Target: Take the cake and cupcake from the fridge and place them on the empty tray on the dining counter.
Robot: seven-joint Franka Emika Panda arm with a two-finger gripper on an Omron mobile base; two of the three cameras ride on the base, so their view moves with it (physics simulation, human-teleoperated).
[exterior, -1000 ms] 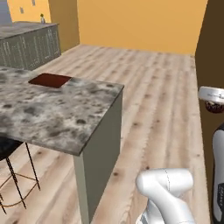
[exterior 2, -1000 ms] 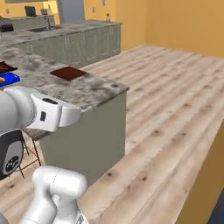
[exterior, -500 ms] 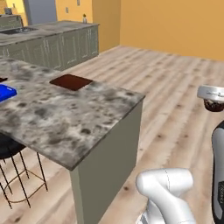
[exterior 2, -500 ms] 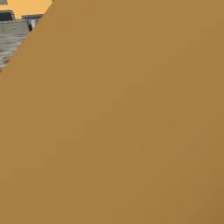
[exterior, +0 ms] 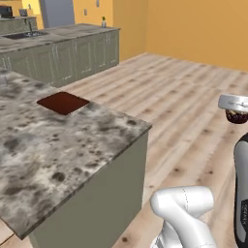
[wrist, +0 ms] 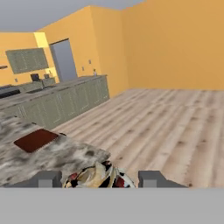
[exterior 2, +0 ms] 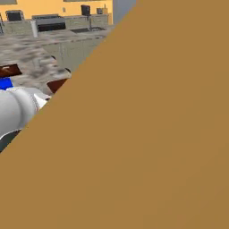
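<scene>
The cupcake (wrist: 97, 177) sits between the two fingers (wrist: 151, 178) of the gripper (wrist: 98, 179). The dining counter (wrist: 52, 155) lies ahead of the jaws and to their left, and the tray (wrist: 36, 139) lies flat on it, near its far edge and well away from the jaws. Behind the counter, farther from the jaws, a row of cabinets (wrist: 65, 103) stands along the wall.

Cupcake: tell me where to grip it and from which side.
Grip the cupcake across its round wrapper, coming from above. It is small and round, so any two opposite sides suit. The gripper straddles it that way, a fingertip on each side.
</scene>
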